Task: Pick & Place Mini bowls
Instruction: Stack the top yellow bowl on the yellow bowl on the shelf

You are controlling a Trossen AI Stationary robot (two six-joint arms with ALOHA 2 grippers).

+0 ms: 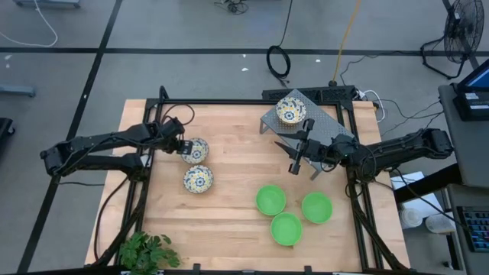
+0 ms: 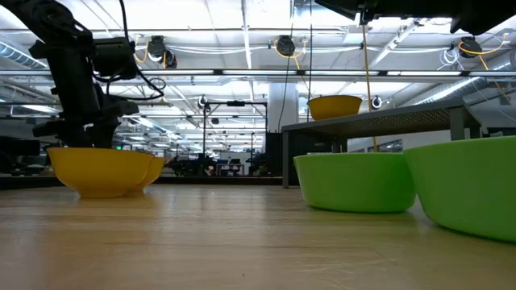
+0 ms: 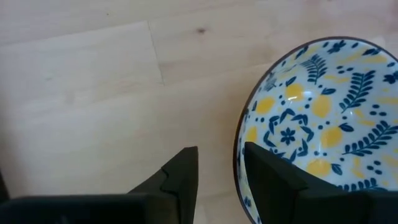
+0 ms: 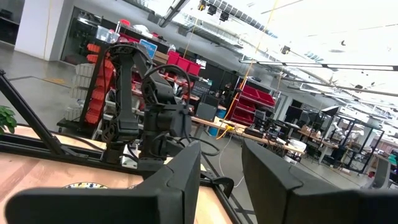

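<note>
Two floral mini bowls stand on the table's left half, one (image 1: 195, 150) at my left gripper (image 1: 185, 147) and one (image 1: 198, 179) nearer the near edge. The third floral bowl (image 1: 290, 109) sits on the grey rack (image 1: 325, 126). Three green bowls (image 1: 270, 200) (image 1: 316, 207) (image 1: 286, 228) stand together at the near right. My left gripper (image 3: 221, 180) is open and comes down over the first bowl's rim (image 3: 239, 149), one finger outside and one over the inside. My right gripper (image 1: 293, 164) is open and holds nothing. It hovers above the rack and points toward the left arm. My left gripper straddles the floral bowl's rim (image 3: 237, 163) on the side toward the left arm, coming from above. One finger (image 3: 183, 177) is over the bare table and the other finger (image 3: 270, 180) is over the bowl's inside. I cannot tell whether either finger touches the rim. The bowl rests on the table.
The rack stands at the table's far right on legs, raised above the tabletop (image 2: 379, 121). A green plant (image 1: 145, 252) sits at the near left corner. Bare wood (image 1: 237, 164) lies between the floral bowls and the green ones.
</note>
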